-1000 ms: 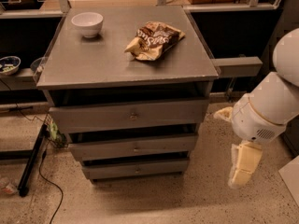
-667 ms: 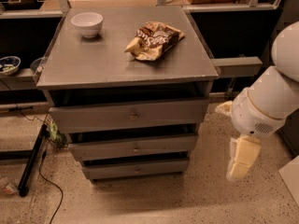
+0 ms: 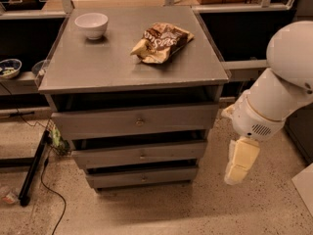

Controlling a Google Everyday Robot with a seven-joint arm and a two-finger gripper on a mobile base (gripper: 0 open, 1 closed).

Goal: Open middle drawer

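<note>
The grey cabinet has three stacked drawer fronts. The middle drawer (image 3: pixel 140 154) is a long flat grey front with a small round knob (image 3: pixel 142 155) at its centre, and it sits flush like the fronts above and below it. My gripper (image 3: pixel 238 168) hangs to the right of the cabinet, at about the height of the middle and bottom drawers and a hand's width off the cabinet's right side. It is pale yellow and points down toward the floor, touching nothing.
A white bowl (image 3: pixel 91 24) and a crumpled snack bag (image 3: pixel 161 42) lie on the cabinet top (image 3: pixel 98 67). Dark shelving stands on both sides, with a small bowl (image 3: pixel 8 67) at left. A black bar and cable (image 3: pixel 34 168) lie on the speckled floor at left.
The arm and gripper have shifted slightly left, a little closer to the cabinet's right side. The drawers have not moved.
</note>
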